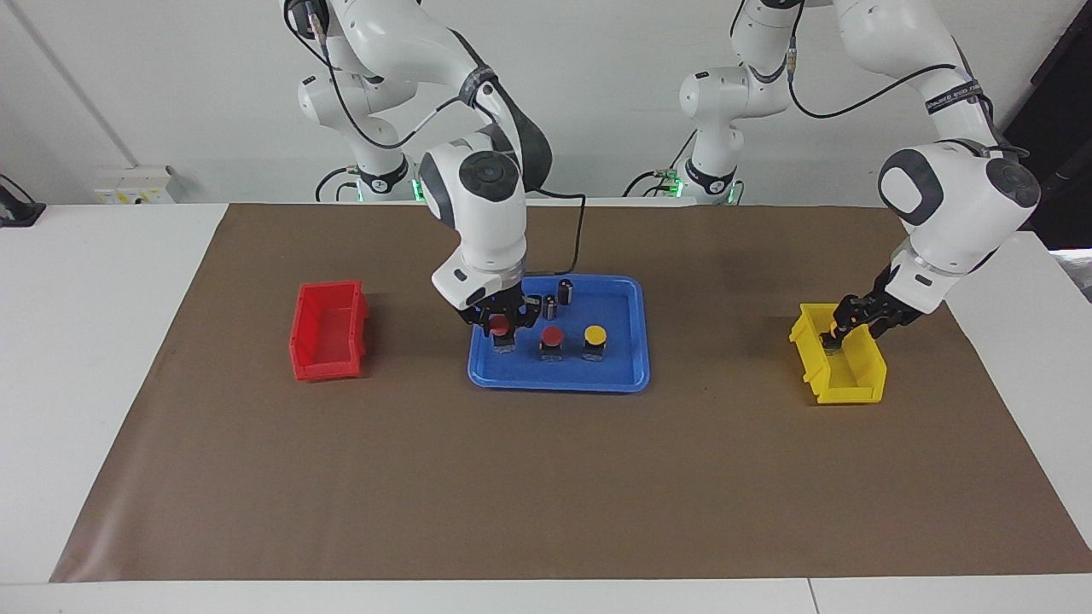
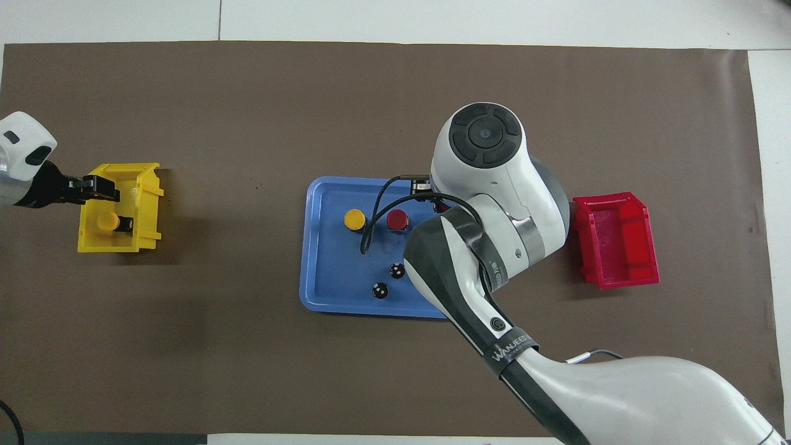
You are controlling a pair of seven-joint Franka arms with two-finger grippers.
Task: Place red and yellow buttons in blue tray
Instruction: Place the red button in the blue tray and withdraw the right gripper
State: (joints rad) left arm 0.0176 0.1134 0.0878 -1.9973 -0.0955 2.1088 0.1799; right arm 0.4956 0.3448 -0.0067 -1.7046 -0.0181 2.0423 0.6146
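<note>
Your right gripper (image 1: 502, 327) is at the blue tray (image 1: 627, 379) at the end toward the right arm, fingers clasped round a red button (image 1: 498, 324) whose base may be on the tray floor or off it; I can't tell which. A second red button (image 1: 551, 340) and a yellow button (image 1: 595, 339) stand beside it in a row, with two dark capless cylinders (image 1: 558, 298) nearer the robots. Seat the held button flat before you let go, spread the fingers only slightly, then lift straight up so you don't nudge its neighbour. Your left gripper (image 2: 102, 188) is reaching into the yellow bin (image 2: 148, 213), where the last yellow button (image 2: 110, 221) lies; those fingers are partly open. Centre on the cap before you close. The red bin (image 1: 328, 331) sits toward the right arm's end.
</note>
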